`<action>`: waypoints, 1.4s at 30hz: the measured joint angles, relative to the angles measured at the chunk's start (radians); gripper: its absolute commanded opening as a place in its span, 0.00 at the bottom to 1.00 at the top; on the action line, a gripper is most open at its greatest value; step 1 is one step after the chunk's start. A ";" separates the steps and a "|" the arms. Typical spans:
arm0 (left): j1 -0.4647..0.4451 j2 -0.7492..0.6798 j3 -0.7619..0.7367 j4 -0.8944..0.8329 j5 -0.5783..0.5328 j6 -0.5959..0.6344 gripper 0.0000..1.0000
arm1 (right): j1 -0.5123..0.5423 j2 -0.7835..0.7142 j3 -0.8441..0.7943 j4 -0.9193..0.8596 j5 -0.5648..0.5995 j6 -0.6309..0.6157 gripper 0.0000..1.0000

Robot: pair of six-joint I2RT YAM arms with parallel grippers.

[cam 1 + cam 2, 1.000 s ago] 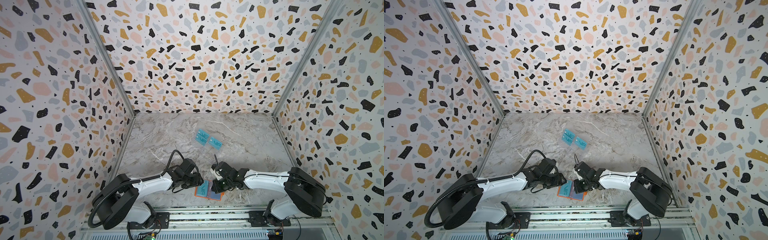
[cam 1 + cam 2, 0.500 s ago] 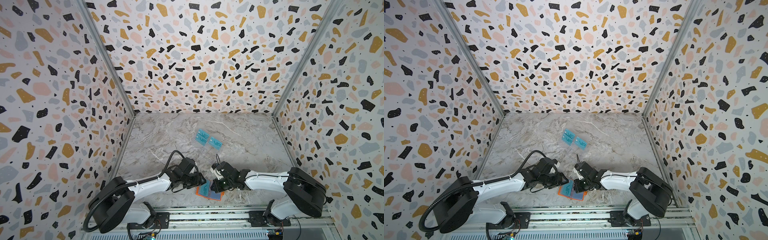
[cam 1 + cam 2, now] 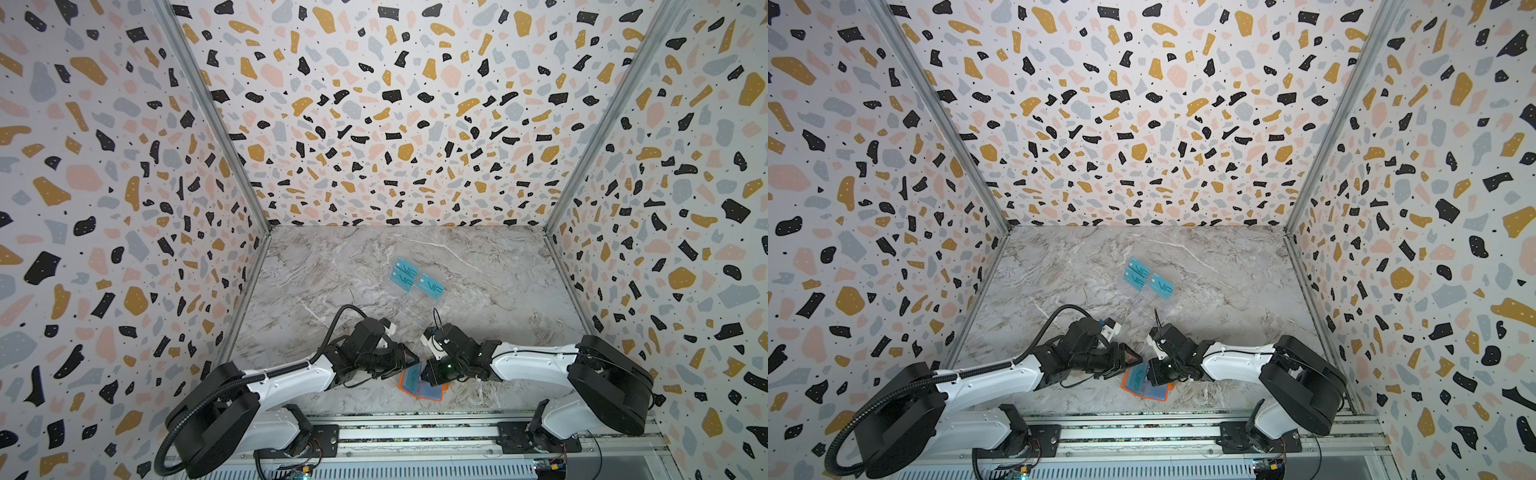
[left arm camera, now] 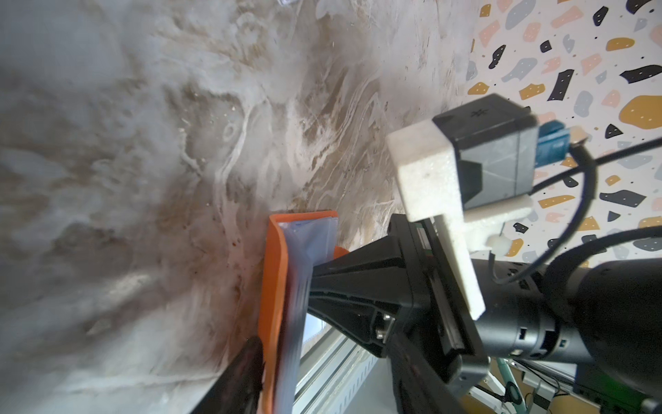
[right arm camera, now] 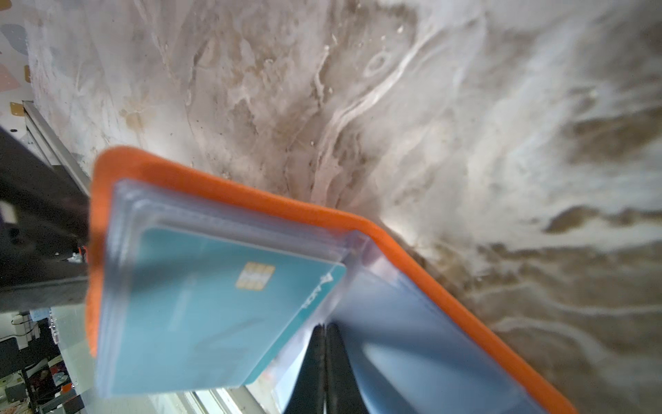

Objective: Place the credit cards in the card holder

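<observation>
Partial completion: one teal-blue plastic chip card (image 5: pixel 215 304) lies sleeved in the open bright-orange booklet card holder (image 3: pixel 419 394) at the marble counter's (image 3: pixel 332 270) 6 o'clock edge, with the right hand (image 5: pixel 325 328) closed on one of its sleeves and the left hand's (image 3: pixel 399 360) grip indiscernible, while three teal-blue "VIP" plastic cards (image 3: pixel 430 286) await loading toward 12 o'clock.

A clear plastic sleeve lies mid-way on the marble-patterned tabletop (image 3: pixel 503 291), enclosed by terrazzo-print walls (image 3: pixel 374 124).

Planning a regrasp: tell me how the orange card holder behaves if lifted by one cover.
The card holder would probably flop: its cover bends at the fold. Its clear sleeves look slick and may fan apart. Likely light, being thin.
</observation>
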 measured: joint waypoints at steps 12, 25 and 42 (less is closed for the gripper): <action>-0.060 0.103 0.077 -0.129 -0.077 0.072 0.26 | 0.000 -0.012 -0.004 0.000 0.015 0.000 0.05; -0.064 0.127 0.232 -0.356 -0.279 0.160 0.07 | -0.021 -0.079 0.051 -0.084 0.074 -0.041 0.15; -0.057 0.203 0.404 -0.686 -0.539 0.269 0.10 | -0.099 0.040 0.164 -0.097 0.100 -0.150 0.20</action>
